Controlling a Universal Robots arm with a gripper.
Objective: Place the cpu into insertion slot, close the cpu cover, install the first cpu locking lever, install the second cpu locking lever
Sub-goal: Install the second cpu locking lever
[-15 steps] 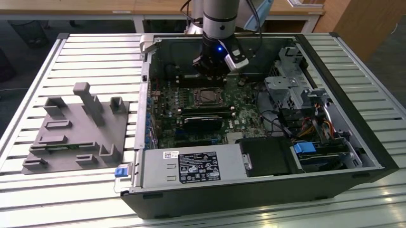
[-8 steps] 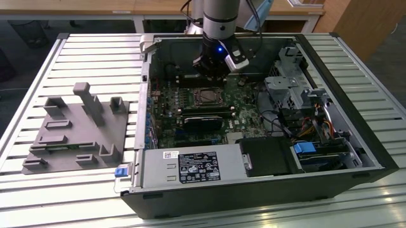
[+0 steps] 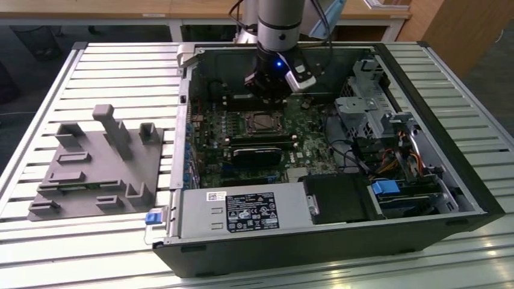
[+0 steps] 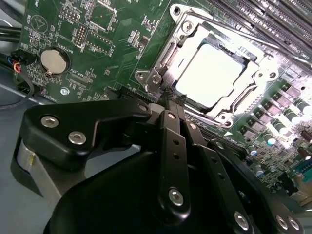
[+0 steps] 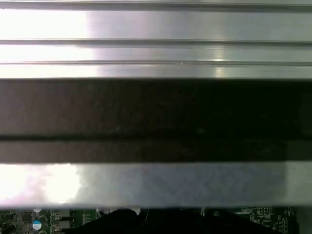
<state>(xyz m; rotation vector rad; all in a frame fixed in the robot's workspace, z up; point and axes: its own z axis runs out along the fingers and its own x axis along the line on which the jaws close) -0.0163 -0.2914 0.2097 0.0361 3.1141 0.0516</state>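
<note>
The cpu, a flat square chip with a bright silvery top, lies in the insertion slot on the green board. The dull silver cpu cover lies flat around it, so the chip shows through its window. A thin metal lever runs along the frame's side nearest my fingertips. My gripper is shut, its black fingers pressed together with the tips at the corner of the socket frame. In the exterior view the gripper hangs just behind the slot inside the open computer case.
A grey power supply box sits at the case's front. A black block and long memory slots lie in front of the slot. Drive cage and cables fill the exterior view's right. A grey fixture stands on the slatted table.
</note>
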